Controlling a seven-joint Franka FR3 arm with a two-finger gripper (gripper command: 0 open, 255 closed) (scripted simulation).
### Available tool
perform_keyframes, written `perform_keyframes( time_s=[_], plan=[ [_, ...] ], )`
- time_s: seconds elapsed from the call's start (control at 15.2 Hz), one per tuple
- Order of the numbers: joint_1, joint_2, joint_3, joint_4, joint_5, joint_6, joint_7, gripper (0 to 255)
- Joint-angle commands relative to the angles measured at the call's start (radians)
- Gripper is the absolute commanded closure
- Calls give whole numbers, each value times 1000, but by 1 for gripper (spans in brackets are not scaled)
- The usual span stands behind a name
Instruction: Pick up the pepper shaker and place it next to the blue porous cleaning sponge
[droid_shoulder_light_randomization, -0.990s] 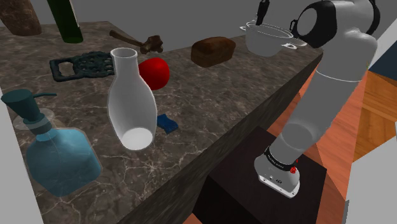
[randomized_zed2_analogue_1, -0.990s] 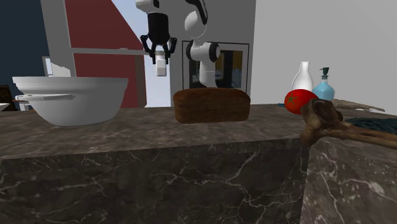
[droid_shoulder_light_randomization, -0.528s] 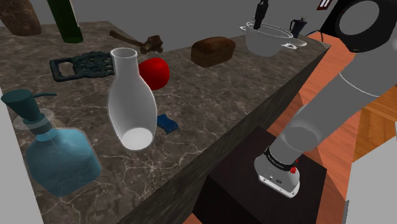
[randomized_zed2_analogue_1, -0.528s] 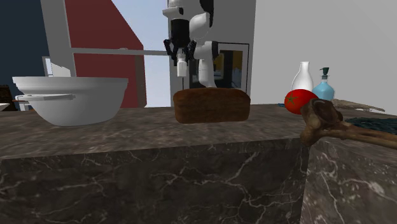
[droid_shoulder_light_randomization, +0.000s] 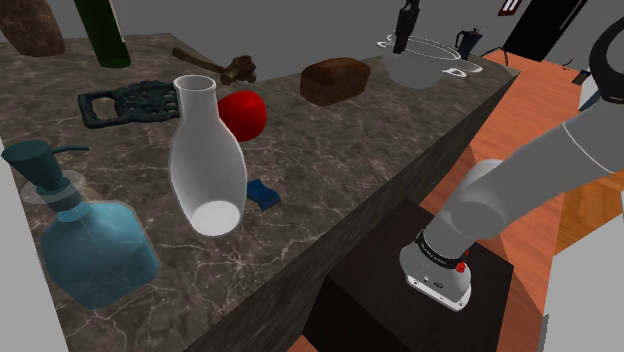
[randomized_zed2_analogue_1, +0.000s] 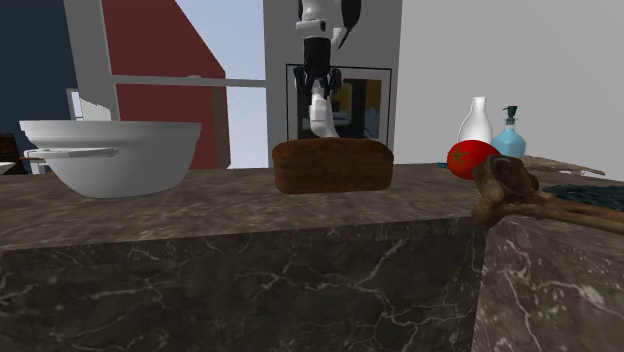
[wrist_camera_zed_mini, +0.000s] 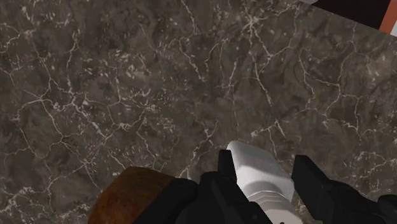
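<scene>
My gripper (wrist_camera_zed_mini: 267, 170) is shut on a white pepper shaker (wrist_camera_zed_mini: 253, 167), clasped between both black fingers. Below it lies the dark marble counter (wrist_camera_zed_mini: 127, 95), with the brown bread loaf (wrist_camera_zed_mini: 130, 197) just beside the hand. In the second exterior view the gripper (randomized_zed2_analogue_1: 319, 84) hangs high above the loaf (randomized_zed2_analogue_1: 333, 165) with the shaker (randomized_zed2_analogue_1: 319, 104) pointing down. The blue sponge (droid_shoulder_light_randomization: 263, 192) lies on the counter in the shoulder view, partly hidden behind a tall white vase (droid_shoulder_light_randomization: 205, 160).
Near the sponge stand a red tomato (droid_shoulder_light_randomization: 242, 113) and a blue soap dispenser (droid_shoulder_light_randomization: 92, 240). A dark trivet (droid_shoulder_light_randomization: 130, 102), a wooden piece (droid_shoulder_light_randomization: 215, 65) and a white pot (droid_shoulder_light_randomization: 428, 62) sit farther back. The counter edge (droid_shoulder_light_randomization: 400, 185) drops off beside the stand.
The arm has swung toward the second exterior view's right with the shaker held, from beside the bowl to above the bread loaf. Its upper links left the shoulder view's top right.
</scene>
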Motion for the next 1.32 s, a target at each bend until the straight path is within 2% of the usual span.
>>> perform_keyframes(
  time_s=[0.0, 0.59, 1.25],
  plan=[
    [14, -31, 39, -31, 11, -3, 57, 255],
    [67, -167, 210, -156, 88, -23, 287, 255],
    [128, -218, 404, -190, 214, -29, 541, 255]
  ],
)
